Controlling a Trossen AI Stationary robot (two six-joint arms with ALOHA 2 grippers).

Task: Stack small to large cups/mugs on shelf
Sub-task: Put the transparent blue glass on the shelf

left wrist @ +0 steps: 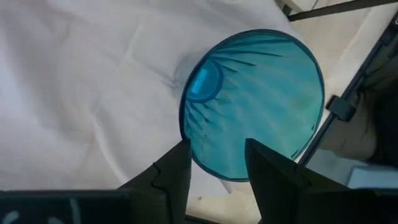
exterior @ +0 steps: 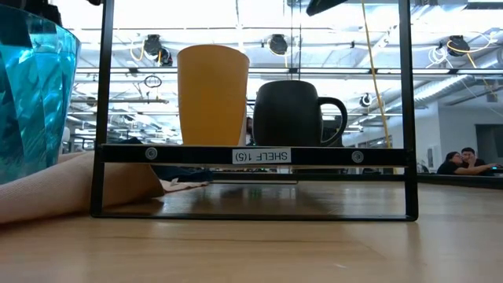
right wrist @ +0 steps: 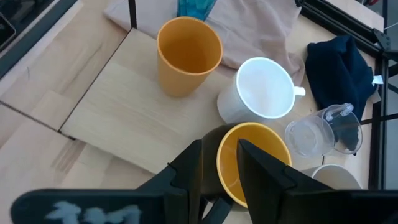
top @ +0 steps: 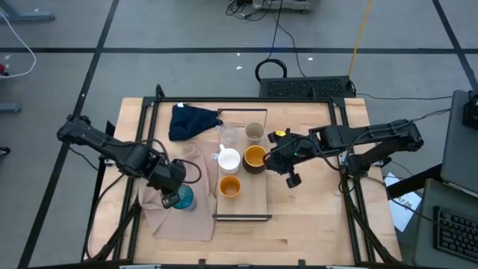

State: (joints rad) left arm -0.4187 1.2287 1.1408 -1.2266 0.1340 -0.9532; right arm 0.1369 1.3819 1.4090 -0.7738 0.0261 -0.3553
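Two-arm workstation seen from above, with five vessels on the shelf and one off it. The shelf, a light-wood plank with thin black frames at its ends, lies lengthwise across the middle of the table.

At the plank's far end stand the clear glass and the beige-grey cup, side by side. Next along are the white mug and the dark-handled orange mug, also side by side and nearly touching. The small orange cup stands alone toward the near end, upright, by the plank's left edge.

The right gripper sits over the orange mug at the plank's right edge. Its fingers are closed down to a narrow gap, above the mug and clear of its rim.

The teal ribbed tumbler stands upright off the shelf, on the beige cloth just beside the plank's left edge. The left gripper hangs directly above it, fingers parted with one at the rim and the other over the mouth; whether they press the wall cannot be told.

A dark blue cloth lies bunched near the table's far edge, left of the shelf.
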